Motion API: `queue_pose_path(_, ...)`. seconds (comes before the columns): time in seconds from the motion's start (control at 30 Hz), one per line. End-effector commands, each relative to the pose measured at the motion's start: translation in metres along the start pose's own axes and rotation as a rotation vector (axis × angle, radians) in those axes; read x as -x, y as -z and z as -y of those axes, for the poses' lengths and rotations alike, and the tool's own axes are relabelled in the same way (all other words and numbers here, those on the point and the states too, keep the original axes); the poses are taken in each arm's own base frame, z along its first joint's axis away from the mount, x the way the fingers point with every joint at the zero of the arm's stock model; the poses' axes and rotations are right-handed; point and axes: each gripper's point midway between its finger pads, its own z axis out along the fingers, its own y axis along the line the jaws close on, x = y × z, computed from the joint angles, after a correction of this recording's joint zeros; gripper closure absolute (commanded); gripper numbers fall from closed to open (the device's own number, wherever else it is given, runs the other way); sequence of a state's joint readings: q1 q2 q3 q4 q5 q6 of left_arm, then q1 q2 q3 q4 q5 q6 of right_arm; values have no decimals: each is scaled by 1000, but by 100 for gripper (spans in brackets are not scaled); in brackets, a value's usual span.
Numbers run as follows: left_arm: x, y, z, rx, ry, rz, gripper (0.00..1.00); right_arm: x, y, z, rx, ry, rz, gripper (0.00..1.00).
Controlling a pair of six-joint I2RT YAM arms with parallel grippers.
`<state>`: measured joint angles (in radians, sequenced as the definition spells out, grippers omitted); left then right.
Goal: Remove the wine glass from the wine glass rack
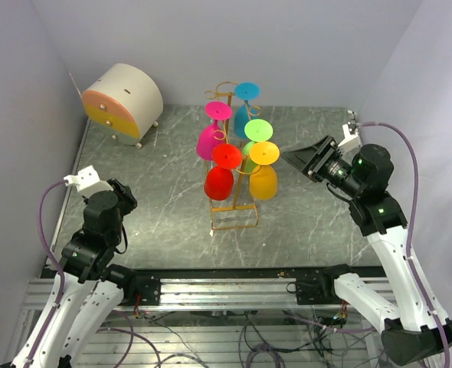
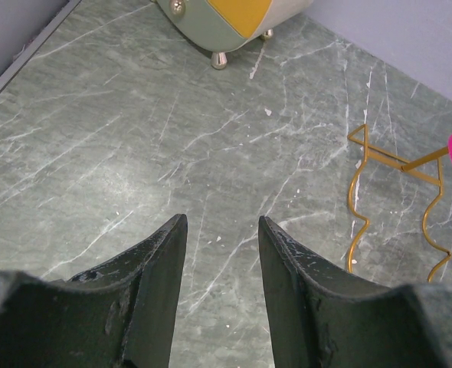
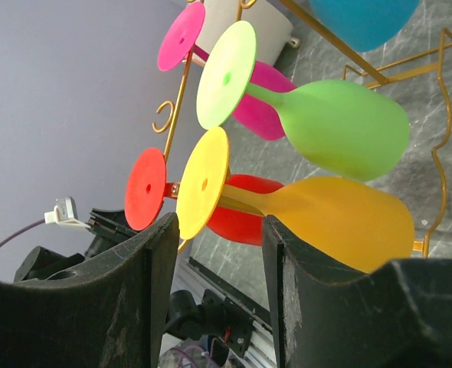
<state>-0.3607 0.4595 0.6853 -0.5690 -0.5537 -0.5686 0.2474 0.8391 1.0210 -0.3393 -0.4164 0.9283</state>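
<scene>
The wine glass rack (image 1: 234, 217), a golden wire stand, rises mid-table with several coloured wine glasses hanging bowl-down on it. A yellow wine glass (image 1: 263, 182) hangs on its right side, beside a red one (image 1: 219, 182), with green (image 1: 257, 130), pink (image 1: 209, 141) and blue (image 1: 244, 119) behind. My right gripper (image 1: 289, 159) is open, level with the yellow glass's foot and just right of it. In the right wrist view its fingertips (image 3: 220, 230) stop short of the yellow glass (image 3: 348, 222), nothing between them. My left gripper (image 2: 222, 222) hangs open over bare table at the left.
A round white drum cabinet (image 1: 122, 100) with an orange and yellow front stands at the back left. The rack's wavy base wire (image 2: 358, 201) lies right of the left gripper. Grey walls close in the table on three sides.
</scene>
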Motion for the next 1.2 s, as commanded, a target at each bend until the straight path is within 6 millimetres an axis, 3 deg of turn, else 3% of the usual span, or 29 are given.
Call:
queue_pose_path(0.0, 14, 5, 6, -25, 24, 37, 47, 10, -5, -21, 81, 16, 9, 53)
queue_pose_path(0.77, 13, 4, 6, -20, 21, 35, 47, 8, -32, -18, 126, 13, -55, 67)
queue_pose_path(0.97, 12, 3, 6, -21, 18, 32, 47, 8, -34, -19, 135, 16, -60, 81)
queue_pose_path(1.17, 12, 3, 7, -21, 17, 30, 47, 7, -35, -18, 137, 23, -70, 79)
